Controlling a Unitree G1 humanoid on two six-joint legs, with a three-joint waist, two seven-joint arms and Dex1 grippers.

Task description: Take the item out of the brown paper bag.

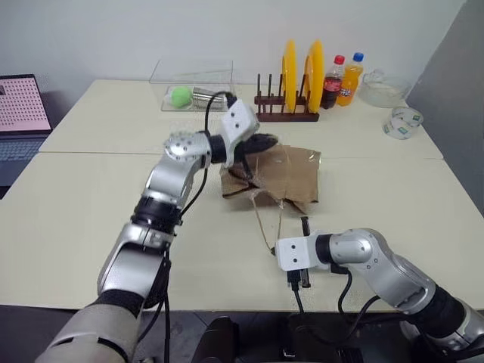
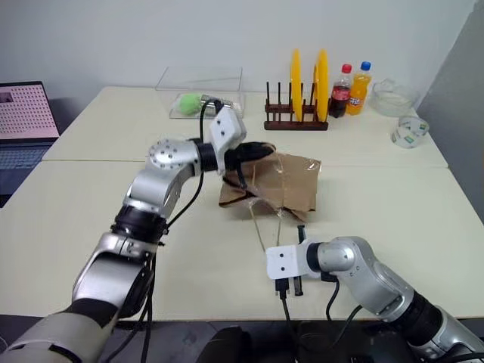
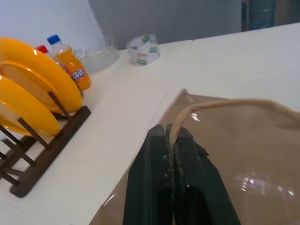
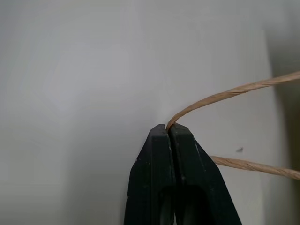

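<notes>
Nearest you, your right gripper [image 4: 168,127] is sitting low over the pale bench [image 1: 91,219], its fingers pinching shut on a string handle [image 4: 220,96] of the brown paper bag [image 1: 291,172]; the tan loop is running from the fingertips back toward the bag. Farther out, the bag is lying creased on the bench near the middle, its mouth facing your right gripper. Your left gripper [image 3: 172,131] is reaching over the bag's far edge, its fingers pressing closed on the other string handle [image 3: 220,104], with the bag's brown side spreading beneath them. You cannot see the item from these angles; the bag's paper is hiding whatever is lying inside. Beyond the bag, a wooden rack [image 1: 286,113] is holding two yellow plates [image 1: 314,66] upright, with a cola bottle [image 1: 333,82] and an orange soda bottle [image 1: 351,79] standing just beside it. A clear box [image 1: 193,79] containing a green ball [image 1: 180,96] is sitting toward the back, and a laptop [image 1: 23,113] is showing at the far left edge.
</notes>
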